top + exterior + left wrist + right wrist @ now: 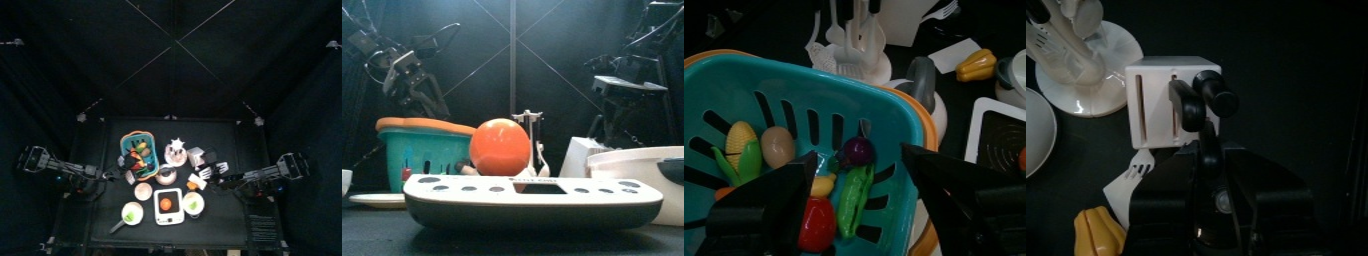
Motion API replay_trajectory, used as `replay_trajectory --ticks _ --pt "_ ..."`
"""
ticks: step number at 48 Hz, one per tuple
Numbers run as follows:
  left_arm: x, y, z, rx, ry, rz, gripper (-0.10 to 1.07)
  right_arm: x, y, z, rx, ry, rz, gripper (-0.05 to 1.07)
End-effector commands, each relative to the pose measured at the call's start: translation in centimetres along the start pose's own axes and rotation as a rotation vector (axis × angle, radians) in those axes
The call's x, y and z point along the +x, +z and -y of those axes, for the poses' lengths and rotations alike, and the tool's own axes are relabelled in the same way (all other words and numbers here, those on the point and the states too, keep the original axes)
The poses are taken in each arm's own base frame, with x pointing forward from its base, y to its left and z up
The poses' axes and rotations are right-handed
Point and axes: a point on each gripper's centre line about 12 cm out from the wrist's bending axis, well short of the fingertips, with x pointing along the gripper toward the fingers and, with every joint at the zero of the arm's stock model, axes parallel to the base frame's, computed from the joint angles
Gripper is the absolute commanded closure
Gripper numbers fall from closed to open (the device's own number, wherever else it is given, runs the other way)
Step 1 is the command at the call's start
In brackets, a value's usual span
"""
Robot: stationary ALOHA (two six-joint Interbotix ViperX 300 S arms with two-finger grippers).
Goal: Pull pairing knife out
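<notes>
A white knife block [1157,98] lies near a white utensil rack [1086,50]; in the top view the block [205,158] sits right of centre. A black paring knife handle [1213,92] sticks out of one of its slots. My right gripper [1203,112] is shut on that handle, right at the face of the block; the blade is hidden. My left gripper [865,200] is open and empty above a teal basket [764,85] of toy vegetables, to the left of the block.
A white toy stove with an orange ball [500,147] stands at the table's front. A yellow pepper [1100,235] and a white fork [1133,178] lie beside the block. Bowls [131,212] and a plate [143,190] sit near the stove.
</notes>
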Motion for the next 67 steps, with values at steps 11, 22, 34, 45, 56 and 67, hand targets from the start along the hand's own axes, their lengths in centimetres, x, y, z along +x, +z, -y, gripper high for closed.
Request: replay_trajectory --ticks 11,22,34,45,56,67 --pt "0.0 0.6 0.1 -0.005 -0.002 0.013 -0.02 -1.4 0.9 -0.5 0.023 0.038 0.021 0.45" --pt "-0.1 0.6 0.2 -0.005 -0.005 0.014 -0.02 -2.3 0.8 -0.5 0.015 0.028 0.031 0.45" --pt "-0.1 0.6 0.2 -0.006 -0.006 0.013 -0.02 -3.7 0.7 -0.9 0.009 0.063 0.038 0.45" --pt "-0.1 0.6 0.2 -0.006 -0.006 0.013 -0.02 -5.5 0.7 -0.8 -0.004 0.072 0.056 0.45" --pt "-0.1 0.6 0.2 -0.007 -0.005 0.015 -0.02 -6.4 0.2 -0.7 -0.008 0.08 0.044 0.45" --pt "-0.1 0.6 0.1 -0.008 -0.003 0.015 -0.02 -7.9 0.4 -1.1 -0.01 0.116 0.054 0.45"
